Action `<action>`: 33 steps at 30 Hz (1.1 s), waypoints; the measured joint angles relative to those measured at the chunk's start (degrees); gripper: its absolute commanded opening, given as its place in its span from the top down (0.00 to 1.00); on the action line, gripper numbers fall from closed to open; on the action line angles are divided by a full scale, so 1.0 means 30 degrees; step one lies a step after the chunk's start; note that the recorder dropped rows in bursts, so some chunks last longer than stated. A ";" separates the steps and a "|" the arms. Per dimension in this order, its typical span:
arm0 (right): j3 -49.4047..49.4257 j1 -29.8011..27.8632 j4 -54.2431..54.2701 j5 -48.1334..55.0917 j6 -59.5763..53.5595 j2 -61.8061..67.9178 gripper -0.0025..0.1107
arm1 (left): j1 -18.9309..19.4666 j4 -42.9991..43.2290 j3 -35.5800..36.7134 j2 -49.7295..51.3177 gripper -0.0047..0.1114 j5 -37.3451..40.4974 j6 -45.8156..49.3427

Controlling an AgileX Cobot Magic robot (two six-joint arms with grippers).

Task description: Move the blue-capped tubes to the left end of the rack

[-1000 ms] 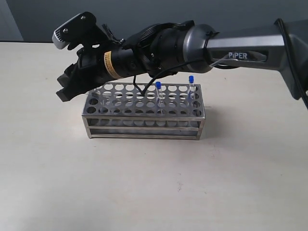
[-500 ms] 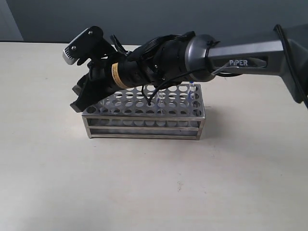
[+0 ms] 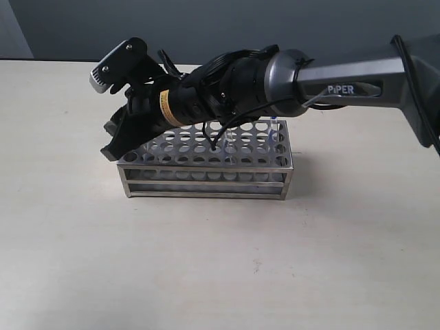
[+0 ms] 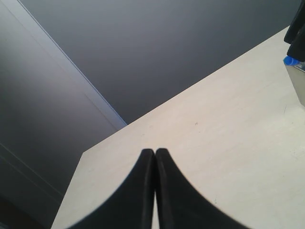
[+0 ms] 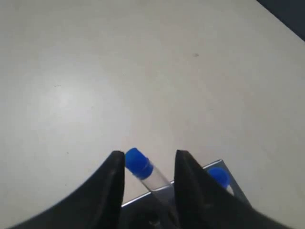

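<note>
One blue-capped tube sits between the jaws of the right gripper. Its bottom part goes down toward a corner of the rack, at the rack's left end. I cannot tell which hole it is in. The jaws stand wider than the tube. The cap is just beside one jaw and there is a gap to the other, so they are open and do not squeeze it. A second blue cap shows near it, by the same rack corner.

In the exterior view, two more tubes stand in the right half of the rack. The far tube is near the right end and the middle tube is closer to the center. The arm hides most of their tops.

The rack is shiny steel with rows of round holes. It stands on the pale table. The right arm reaches from the right side, over the rack, to its left end.

The left gripper is over the bare table, well away from the rack. Its jaws are pressed together and hold nothing.
</note>
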 measured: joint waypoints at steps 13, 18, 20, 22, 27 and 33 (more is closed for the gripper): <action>0.0000 0.0000 0.0037 0.0000 -0.0109 0.0601 0.73 | 0.0000 0.0000 0.0000 0.0000 0.95 0.0000 0.0000; 0.0000 0.0000 0.0037 0.0108 -0.0144 0.0601 0.86 | 0.0000 0.0000 0.0000 0.0000 0.95 0.0000 0.0000; 0.0000 -0.0036 0.0037 0.0108 -0.0144 0.0601 0.85 | 0.0000 0.0000 0.0000 0.0000 0.95 0.0000 0.0000; 0.0000 -0.0036 0.0037 0.0069 -0.0144 0.0601 0.85 | 0.0000 0.0000 0.0000 0.0000 0.95 0.0000 0.0000; 0.0000 -0.0079 0.0037 -0.0150 -0.0144 0.0601 0.84 | 0.0000 0.0000 0.0000 0.0000 0.95 0.0000 0.0000; 0.0000 0.0021 0.0037 -0.0107 -0.0144 0.0601 0.84 | 0.0000 0.0000 0.0000 0.0000 0.95 0.0000 0.0000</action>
